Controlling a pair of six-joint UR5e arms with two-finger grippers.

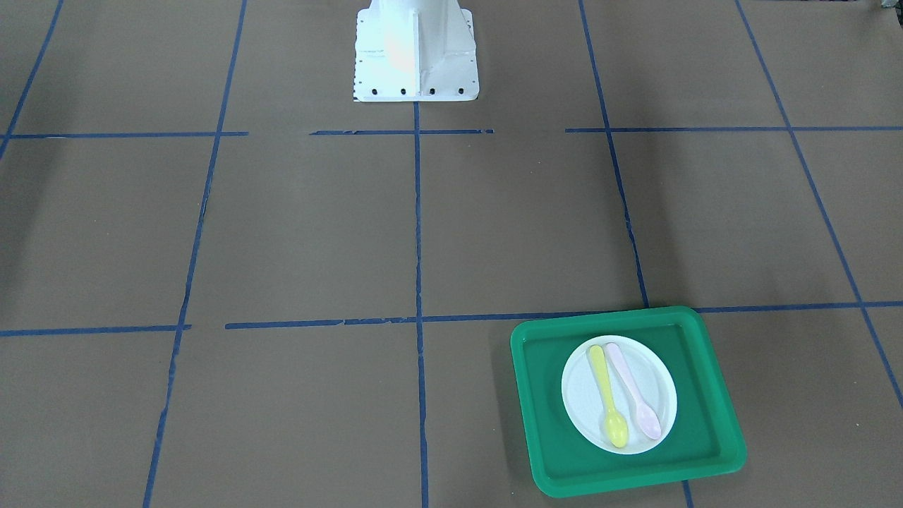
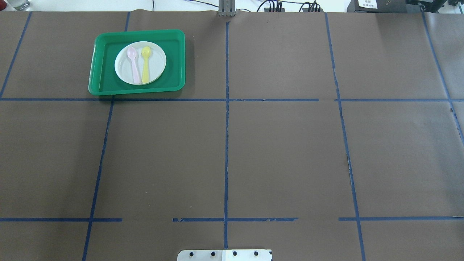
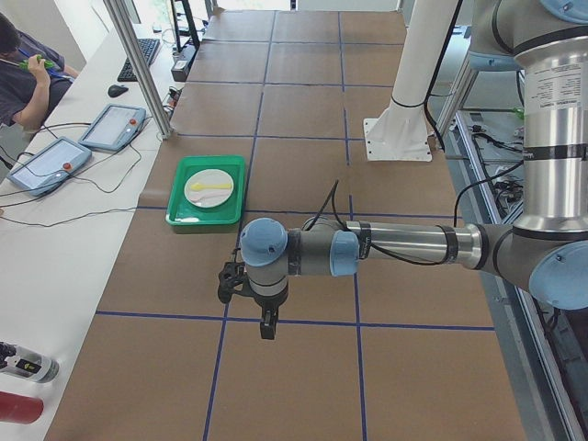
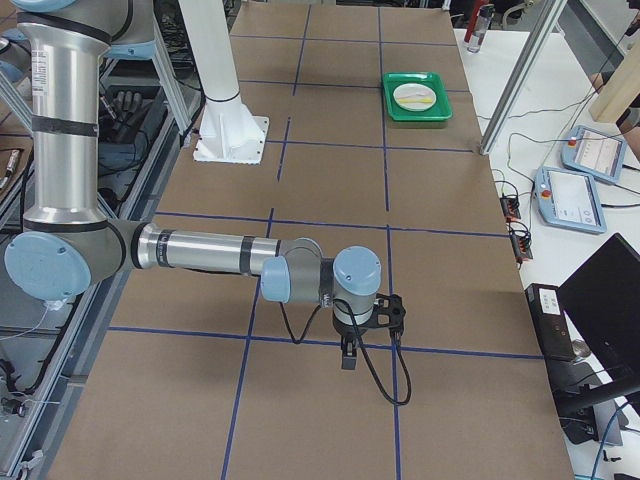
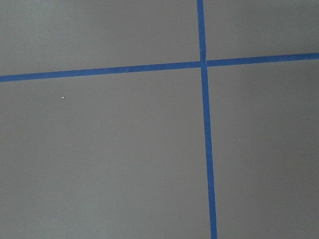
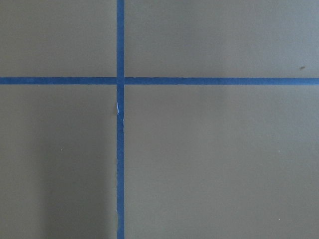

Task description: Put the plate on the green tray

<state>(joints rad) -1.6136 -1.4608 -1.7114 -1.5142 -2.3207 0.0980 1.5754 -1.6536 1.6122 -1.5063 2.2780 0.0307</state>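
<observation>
The plate point(image 2: 158, 62) is seen flat inside the green tray point(image 2: 137, 32), at the far left of the table point(image 2: 282, 152), with a yellow spoon point(image 2: 146, 64) and a pink spoon point(image 2: 133, 67) laid side by side on it. The left gripper point(image 3: 267, 328) and the right gripper point(image 4: 348, 358) are held over the table, well apart from the tray. Whether the claws are spread or pressed together cannot be told.

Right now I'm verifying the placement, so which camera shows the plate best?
The exterior front-facing view: the plate is largest there, lying wholly inside the green tray, carrying a yellow spoon and a pink spoon. Overhead exterior shows it smaller; both side views, tiny; the wrist views, only taped paper.
</observation>
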